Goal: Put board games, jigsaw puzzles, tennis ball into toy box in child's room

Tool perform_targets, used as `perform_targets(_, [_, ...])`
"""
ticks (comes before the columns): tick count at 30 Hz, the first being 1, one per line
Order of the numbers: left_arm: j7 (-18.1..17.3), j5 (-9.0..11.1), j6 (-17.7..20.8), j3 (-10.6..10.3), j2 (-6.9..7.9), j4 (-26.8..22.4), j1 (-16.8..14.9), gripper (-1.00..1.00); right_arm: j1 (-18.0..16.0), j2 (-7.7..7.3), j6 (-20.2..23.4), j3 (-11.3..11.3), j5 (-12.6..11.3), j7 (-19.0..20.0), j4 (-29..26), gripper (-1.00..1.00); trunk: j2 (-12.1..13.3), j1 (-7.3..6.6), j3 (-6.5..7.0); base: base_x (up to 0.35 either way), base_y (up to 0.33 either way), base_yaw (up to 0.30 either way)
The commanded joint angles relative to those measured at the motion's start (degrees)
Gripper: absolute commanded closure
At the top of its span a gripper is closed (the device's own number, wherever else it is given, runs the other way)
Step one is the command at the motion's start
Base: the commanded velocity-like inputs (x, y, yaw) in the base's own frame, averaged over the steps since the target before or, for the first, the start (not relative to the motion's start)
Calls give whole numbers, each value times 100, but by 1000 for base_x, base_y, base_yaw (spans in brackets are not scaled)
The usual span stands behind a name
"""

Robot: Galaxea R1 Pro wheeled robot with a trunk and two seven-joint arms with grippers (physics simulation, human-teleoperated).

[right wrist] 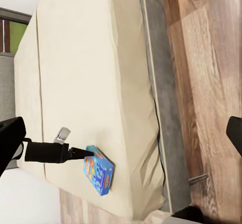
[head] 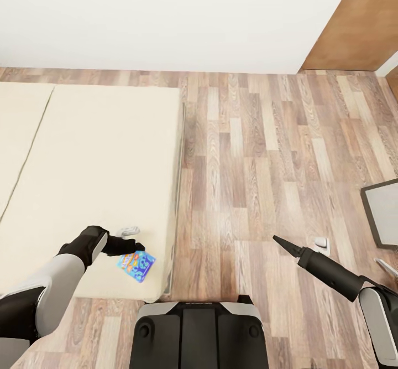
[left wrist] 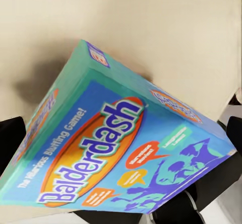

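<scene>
Since the toy box and the table are out of view here, progress can only be judged from the bed side, and it looks early: at least this one game is not yet boxed.

Bed (head: 94, 153): one, beige cover, dark grey frame edge along the wood floor (head: 265, 153). Its cover is bare apart from a single box near the foot corner closest to the robot.

Board game (head: 136, 264): one visible, the small blue one; the left wrist view reads "Balderdash" on its lid (left wrist: 116, 153). It lies flat on the mattress near the corner. In the right wrist view it sits just in from the mattress edge (right wrist: 98, 170). No second game can be seen on the visible part of the bed.

Left gripper (head: 134, 245): one, reaching over the mattress, tip at the game's upper edge. Dark fingers (left wrist: 12, 141) flank the box in the left wrist view, so the claw looks apart around it, not clamped. Contact cannot be confirmed.

Right gripper (head: 278, 241): one, held over bare floor, well apart from the bed, carrying nothing. One dark fingertip (right wrist: 234, 133) shows at each side edge of the wrist view; the claw looks apart.

Judgement: grasp in hand, carry and deposit still to come.
</scene>
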Motion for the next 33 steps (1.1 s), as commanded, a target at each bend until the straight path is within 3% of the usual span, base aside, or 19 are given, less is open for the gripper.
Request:
perform_targets(1, [-43,-59,29,43,-3,-9,-1,-100,-3,-1,31,-5,-12,11,1,-100,-9,3,-6,0,-101,0])
perform_targets(11, [-43,-59,29,44,-3,-9,-1,-100,-3,-1,31,-1,-9,11,1,-100,-9,3,-6,0,-104,0])
perform_targets(33, [-51,-64,19,103,60,-7,3,-100,-3,17,31,18,5,-40,1,-100,-9,3,-6,0,-5,0])
